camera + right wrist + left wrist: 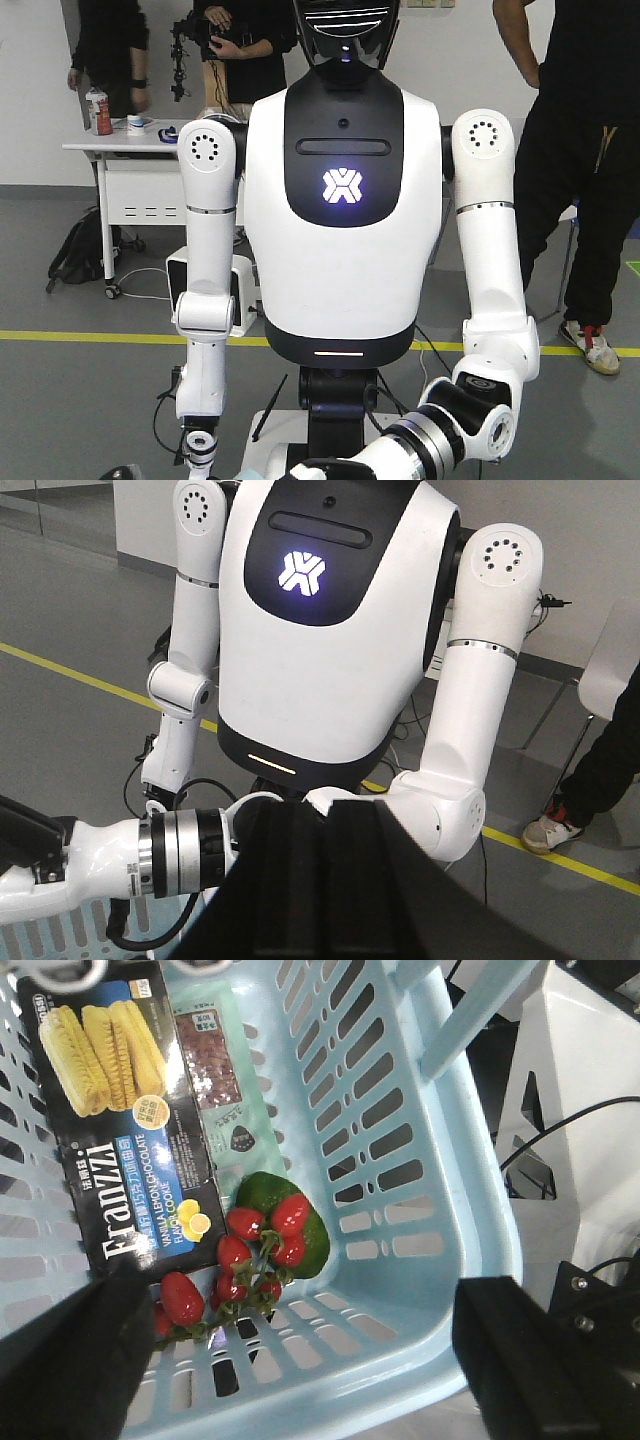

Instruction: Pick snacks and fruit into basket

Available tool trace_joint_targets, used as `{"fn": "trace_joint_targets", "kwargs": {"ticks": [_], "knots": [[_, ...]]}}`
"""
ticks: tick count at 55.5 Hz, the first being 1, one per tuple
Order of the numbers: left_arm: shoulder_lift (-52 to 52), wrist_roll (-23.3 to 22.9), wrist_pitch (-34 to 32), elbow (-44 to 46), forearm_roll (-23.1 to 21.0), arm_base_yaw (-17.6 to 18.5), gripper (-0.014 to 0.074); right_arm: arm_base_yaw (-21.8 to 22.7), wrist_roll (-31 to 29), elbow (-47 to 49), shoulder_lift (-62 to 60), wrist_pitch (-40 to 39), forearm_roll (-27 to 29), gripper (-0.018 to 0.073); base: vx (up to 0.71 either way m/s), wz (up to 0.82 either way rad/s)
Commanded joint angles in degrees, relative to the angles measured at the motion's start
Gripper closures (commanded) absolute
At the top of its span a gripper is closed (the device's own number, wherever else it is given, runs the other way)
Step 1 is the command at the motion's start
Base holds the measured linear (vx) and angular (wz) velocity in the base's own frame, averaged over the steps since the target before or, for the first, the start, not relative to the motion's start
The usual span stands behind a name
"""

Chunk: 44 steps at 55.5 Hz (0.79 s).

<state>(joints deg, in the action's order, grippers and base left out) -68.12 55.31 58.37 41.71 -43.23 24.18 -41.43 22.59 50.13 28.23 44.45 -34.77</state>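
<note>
In the left wrist view a light blue slotted basket [470, 1180] holds a dark blue Franzzi cookie box [120, 1110], a pale green snack packet [215, 1070], a green fruit [318, 1245] and a vine of red cherry tomatoes [250, 1255]. My left gripper [300, 1370] hovers above the basket's near end, open and empty, with its black fingers [60, 1360] wide apart. My right gripper [330, 880] is shut with nothing seen between its black fingers. It is raised and faces a white humanoid robot [320, 630]. A corner of the basket [60, 930] shows below it.
The humanoid [340, 200] stands close in front. Its forearm with a silver and black wrist [180, 850] reaches over the basket. Behind it are people, a white table [120, 150] with a can, a black backpack [85, 250] and a yellow floor line [90, 337].
</note>
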Motion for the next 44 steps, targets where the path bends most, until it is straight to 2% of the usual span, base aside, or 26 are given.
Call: {"fn": "trace_joint_targets", "kwargs": {"ticks": [1, 6, 11, 21, 26, 35, 44], "knots": [[1.23, -0.11, 1.77, 3.64, -3.21, 0.36, -0.0074, 0.43, -0.4, 1.65, 0.44, -3.85, -2.55, 0.0566, 0.0, 0.0], [1.23, -3.11, 2.97, 6.84, -1.22, 0.36, 0.0011, 0.43, -0.4, 1.65, 0.44, -3.4, -2.49, 0.0566, 0.0, 0.0], [1.23, -8.17, 3.32, 11.03, 3.81, 0.36, 0.0141, 0.43, -0.4, 1.65, 0.44, -2.11, -2.49, 0.0566, 0.0, 0.0], [1.29, -20.15, 4.91, 17.99, 19.16, 0.31, 0.0457, 0.43, -0.33, 1.65, 0.44, -0.96, -1.9, 0.0566, 0.0, 0.0], [3.33, -26.99, 3.04, 18.99, 25.22, 0.31, 0.0603, 0.43, -0.33, 1.65, 0.44, -0.9, -0.61, 0.0566, 0.0, 0.0], [12.06, -40.5, -5.95, 18.87, 34.9, 0.31, 0.06, 0.43, -0.33, 1.65, 0.44, -0.85, 1.1, 0.0566, 0.0, 0.0], [23.83, -54.35, -16.22, 16.74, 46.38, 0.31, 0.0598, 0.43, -0.33, 1.65, 0.44, -1.1, 1.19, 0.0566, 0.0, 0.0]]}}
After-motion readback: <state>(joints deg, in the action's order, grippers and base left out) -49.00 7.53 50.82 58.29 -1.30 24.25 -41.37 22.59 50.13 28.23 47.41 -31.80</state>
